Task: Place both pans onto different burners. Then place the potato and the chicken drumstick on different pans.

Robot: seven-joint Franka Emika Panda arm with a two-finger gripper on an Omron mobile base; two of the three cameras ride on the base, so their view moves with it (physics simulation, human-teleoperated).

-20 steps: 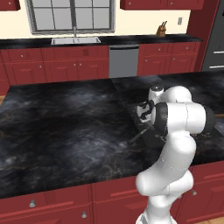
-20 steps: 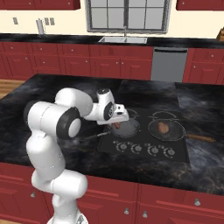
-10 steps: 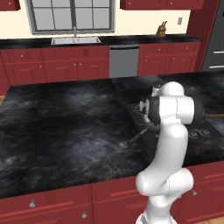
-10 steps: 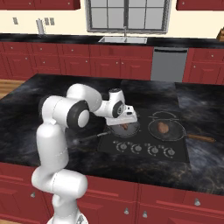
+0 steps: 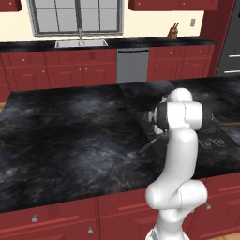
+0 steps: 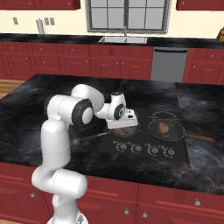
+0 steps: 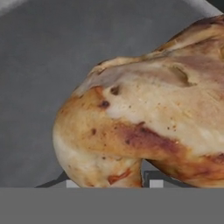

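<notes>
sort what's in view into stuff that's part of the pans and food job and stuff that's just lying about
Part of the job:
- two pans: left, right
- cooktop
- potato in the right pan
- chicken drumstick, over the left pan
- gripper

Just lying about:
- sink
- dishwasher
- knife block

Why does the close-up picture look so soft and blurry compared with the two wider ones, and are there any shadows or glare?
Hand view: the chicken drumstick sits so close that its skin looks smeared; a faint shadow lies under it on the grey pan. Right base view: crisper, even light, no glare on the black cooktop; the potato in the other pan reads clearly. Left base view: the arm blocks the burners.
</notes>
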